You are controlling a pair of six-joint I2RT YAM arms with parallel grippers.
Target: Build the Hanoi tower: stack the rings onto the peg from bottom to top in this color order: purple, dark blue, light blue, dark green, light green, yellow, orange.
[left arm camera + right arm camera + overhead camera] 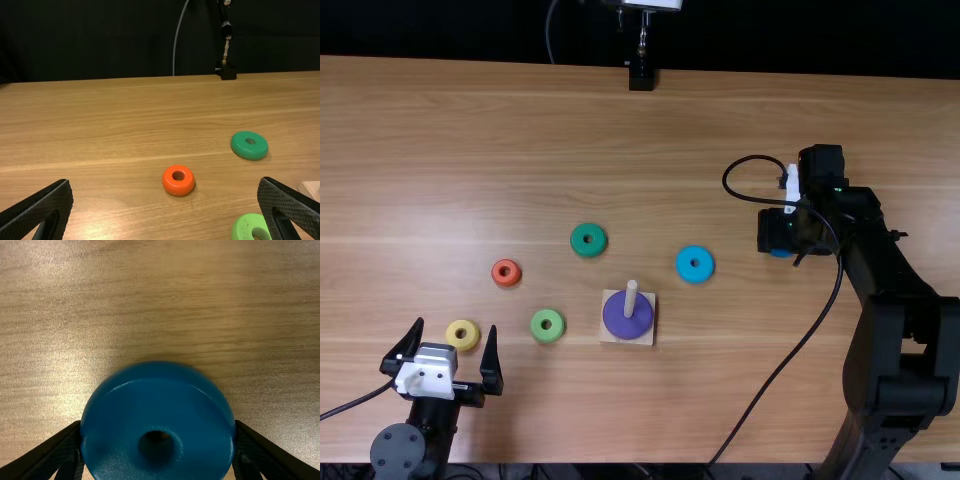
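In the top view my right gripper (782,235) is at the right, over the dark blue ring (781,253). The right wrist view has that dark blue ring (120,405) between the fingertips of my right gripper (158,440), both touching its sides. My left gripper (457,338) stands open at the lower left, around nothing; its fingers are wide apart in the left wrist view too, the gripper (166,200) empty. The purple ring (628,325) lies around the peg (630,298) on the square base (610,336).
Loose on the table (500,130) lie the light blue ring (695,264), dark green ring (588,239), light green ring (547,325), orange ring (506,272) and yellow ring (463,335). A cable (817,320) loops beside the right arm.
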